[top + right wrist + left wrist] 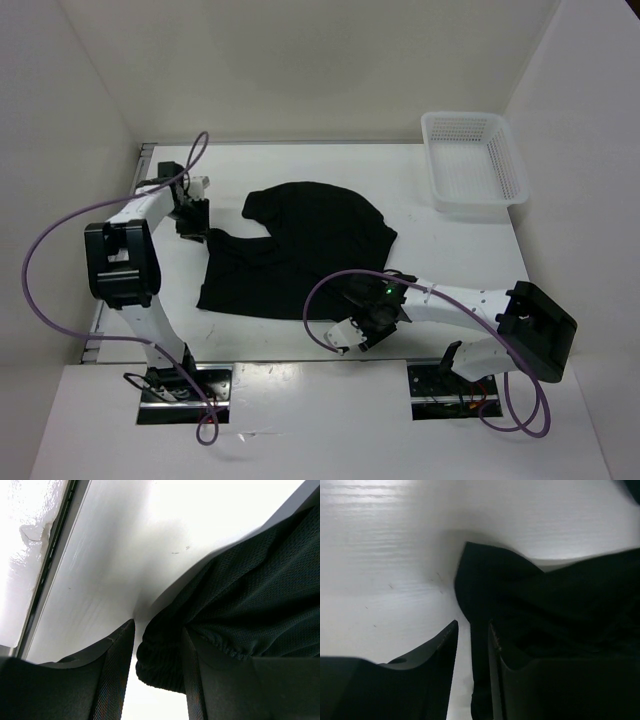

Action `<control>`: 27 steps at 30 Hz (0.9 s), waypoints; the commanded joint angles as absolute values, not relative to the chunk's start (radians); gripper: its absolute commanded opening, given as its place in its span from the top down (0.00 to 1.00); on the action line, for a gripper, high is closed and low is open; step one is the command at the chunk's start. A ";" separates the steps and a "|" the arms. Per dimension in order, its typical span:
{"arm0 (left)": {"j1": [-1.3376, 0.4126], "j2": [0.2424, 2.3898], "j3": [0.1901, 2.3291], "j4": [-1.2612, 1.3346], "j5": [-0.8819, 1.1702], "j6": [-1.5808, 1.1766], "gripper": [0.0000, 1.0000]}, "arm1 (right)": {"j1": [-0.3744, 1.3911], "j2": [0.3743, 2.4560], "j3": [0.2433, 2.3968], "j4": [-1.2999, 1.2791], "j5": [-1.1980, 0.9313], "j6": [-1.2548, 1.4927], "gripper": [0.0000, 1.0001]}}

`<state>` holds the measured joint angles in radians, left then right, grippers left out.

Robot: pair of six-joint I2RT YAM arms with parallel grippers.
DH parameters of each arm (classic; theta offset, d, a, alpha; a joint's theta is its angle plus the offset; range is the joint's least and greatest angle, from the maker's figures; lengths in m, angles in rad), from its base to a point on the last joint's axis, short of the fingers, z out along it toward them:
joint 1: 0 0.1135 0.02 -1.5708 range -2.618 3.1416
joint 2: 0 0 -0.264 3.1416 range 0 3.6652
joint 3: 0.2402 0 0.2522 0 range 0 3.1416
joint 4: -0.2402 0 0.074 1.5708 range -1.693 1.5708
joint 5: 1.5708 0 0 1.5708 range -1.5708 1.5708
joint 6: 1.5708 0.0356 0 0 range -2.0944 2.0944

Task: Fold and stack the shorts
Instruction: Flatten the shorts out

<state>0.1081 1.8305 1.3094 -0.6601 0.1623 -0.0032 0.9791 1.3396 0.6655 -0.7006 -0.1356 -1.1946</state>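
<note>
The black shorts (300, 250) lie spread and rumpled in the middle of the white table. My left gripper (193, 218) is at their left edge. In the left wrist view the gripper (472, 625) is narrowly open, with a corner of the shorts (545, 595) filling the right half of the gap and white table showing in the left half. My right gripper (372, 325) is at their near right corner. In the right wrist view the gripper (157, 625) is open around a gathered, ribbed edge of the shorts (250, 595), with a bright gap beside the left finger.
A white mesh basket (472, 160) stands at the far right corner of the table. White walls close the table in at the back and both sides. A table edge with a dark seam (50, 565) shows left of the right gripper.
</note>
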 commanded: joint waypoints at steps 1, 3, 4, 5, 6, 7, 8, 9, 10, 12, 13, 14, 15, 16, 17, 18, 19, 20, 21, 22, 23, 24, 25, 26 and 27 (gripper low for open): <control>0.208 1.881 1.390 -0.746 0.391 0.000 0.63 | 0.989 1.339 0.666 -0.727 -0.126 -1.200 0.53; 0.218 1.842 1.365 -0.698 0.432 0.000 0.63 | 0.989 1.339 0.666 -0.727 -0.126 -1.200 0.53; 0.218 1.824 1.347 -0.646 0.451 0.000 0.60 | 0.989 1.339 0.666 -0.727 -0.126 -1.200 0.53; 0.218 1.812 1.333 -0.626 0.451 0.000 0.60 | 0.989 1.339 0.666 -0.718 -0.126 -1.200 0.53; 0.218 1.812 1.324 -0.617 0.451 0.000 0.59 | 0.989 1.339 0.666 -0.718 -0.126 -1.200 0.53; 0.218 1.824 1.324 -0.617 0.451 0.000 0.59 | 0.989 1.339 0.666 -0.718 -0.126 -1.200 0.53; 0.218 1.854 1.324 -0.608 0.451 0.000 0.59 | 0.989 1.339 0.666 -0.718 -0.126 -1.200 0.53; 0.218 1.871 1.324 -0.607 0.451 0.000 0.59 | 0.989 1.339 0.666 -0.718 -0.126 -1.200 0.53; 0.218 1.885 1.324 -0.607 0.478 0.000 0.59 | 0.989 1.339 0.666 -0.718 -0.117 -1.209 0.53; 0.218 1.916 1.324 -0.607 0.500 0.000 0.59 | 0.989 1.348 0.666 -0.718 -0.107 -1.209 0.53; 0.218 1.931 1.324 -0.607 0.500 0.000 0.59 | 0.989 1.348 0.657 -0.718 -0.107 -1.209 0.53; 0.218 1.931 1.324 -0.607 0.476 0.000 0.59 | 0.989 1.348 0.657 -0.718 -0.098 -1.209 0.53; 0.218 1.945 1.324 -0.607 0.456 0.000 0.61 | 0.989 1.348 0.657 -0.718 -0.098 -1.209 0.53; 0.218 1.954 1.324 -0.598 0.436 0.000 0.61 | 0.989 1.348 0.657 -0.718 -0.098 -1.209 0.53; 0.218 1.954 1.315 -0.598 0.407 0.000 0.61 | 0.989 1.348 0.657 -0.718 -0.098 -1.209 0.53; 0.218 1.954 1.315 -0.586 0.407 0.000 0.62 | 0.989 1.348 0.657 -0.718 -0.098 -1.209 0.53; 0.218 1.945 1.315 -0.586 0.391 0.000 0.62 | 0.989 1.348 0.657 -0.718 -0.098 -1.209 0.53; 0.218 1.945 1.315 -0.575 0.382 0.000 0.62 | 0.989 1.348 0.657 -0.718 -0.098 -1.209 0.53; 0.218 1.945 1.315 -0.575 0.373 0.000 0.62 | 0.989 1.348 0.657 -0.718 -0.098 -1.209 0.53; 0.218 1.945 1.315 -0.575 0.373 0.000 0.63 | 0.989 1.348 0.657 -0.718 -0.098 -1.219 0.53; 0.218 1.945 1.315 -0.575 0.348 0.000 0.63 | 0.989 1.348 0.657 -0.718 -0.098 -1.220 0.53; 0.218 1.936 1.315 -0.575 0.348 0.000 0.63 | 0.989 1.348 0.657 -0.718 -0.098 -1.220 0.53; 0.218 1.922 1.315 -0.566 0.333 0.000 0.63 | 0.989 1.348 0.657 -0.718 -0.098 -1.220 0.53; 0.218 1.913 1.302 -0.566 0.324 0.000 0.63 | 0.989 1.348 0.657 -0.718 -0.098 -1.220 0.53; 0.218 1.895 1.302 -0.566 0.307 0.000 0.63 | 0.989 1.348 0.657 -0.718 -0.098 -1.220 0.53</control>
<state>0.2153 1.9476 1.3087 -0.5907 0.3515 -0.0044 0.9791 1.3399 0.6655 -0.7025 -0.1078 -1.2022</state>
